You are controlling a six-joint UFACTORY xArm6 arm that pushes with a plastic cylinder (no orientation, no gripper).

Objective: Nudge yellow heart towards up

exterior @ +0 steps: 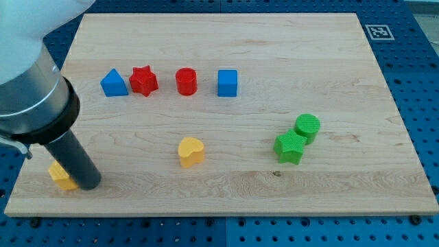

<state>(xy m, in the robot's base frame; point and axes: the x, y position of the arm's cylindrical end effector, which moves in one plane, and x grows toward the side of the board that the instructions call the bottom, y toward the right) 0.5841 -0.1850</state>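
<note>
On the pale wooden worktop [329, 62], my tip [89, 184] touches a partly hidden yellow block [60, 176], well left of the yellow heart [191, 151]; no fingers exist.

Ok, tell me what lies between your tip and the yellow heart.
Nothing: in the camera view only bare board separates my tip from the yellow heart.

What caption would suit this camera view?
My tip beside a yellow block at the wooden board's lower left, far from the yellow heart.

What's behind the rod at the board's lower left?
A yellow block sits partly hidden behind my tip; its shape can't be made out. The yellow heart lies apart, to the view's right.
</note>
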